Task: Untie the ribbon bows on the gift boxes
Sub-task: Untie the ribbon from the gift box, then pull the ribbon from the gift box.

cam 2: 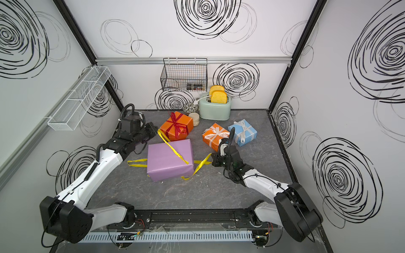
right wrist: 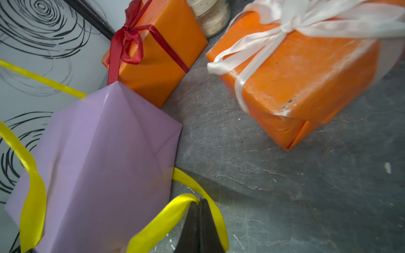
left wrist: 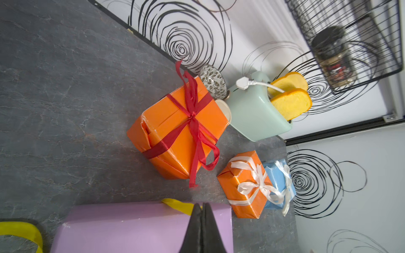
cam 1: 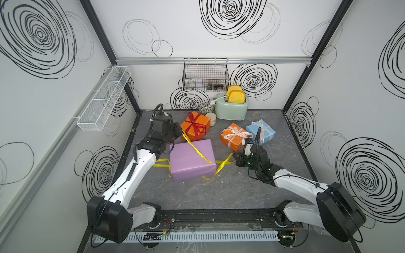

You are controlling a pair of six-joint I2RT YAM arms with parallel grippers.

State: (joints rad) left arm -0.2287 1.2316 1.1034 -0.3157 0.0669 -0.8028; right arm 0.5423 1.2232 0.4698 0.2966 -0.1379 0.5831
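In both top views the yellow ribbon [cam 1: 198, 151] [cam 2: 175, 151] lies loose over the lilac box [cam 1: 188, 164] [cam 2: 166, 164], one end at the left gripper [cam 1: 180, 133], the other at the right gripper [cam 1: 234, 156]. Left wrist: fingers [left wrist: 195, 223] pressed together, pinching the ribbon over the box. Right wrist: fingers [right wrist: 192, 223] pressed together on a ribbon loop beside the box.

Two side-by-side eyes sit high above the near edge of the surface [cam 1: 219, 192], tilted down toward the back wall [cam 1: 186, 28]. In both top views I see the whole cell from far off, with my left arm [cam 1: 135, 170] and right arm [cam 1: 295, 181].

My left wrist camera looks out along my left jaws, rolled sideways. It sits just above the lilac box [left wrist: 131, 225] and faces the orange box with the dark red bow [left wrist: 166, 122] and the mint-green toaster [left wrist: 252, 118].

My right wrist camera rides low and very near, looking along my right jaws past the yellow ribbon [right wrist: 34, 197]. Both wrist views share the lilac box, that orange box and the smaller orange box [right wrist: 295, 76].
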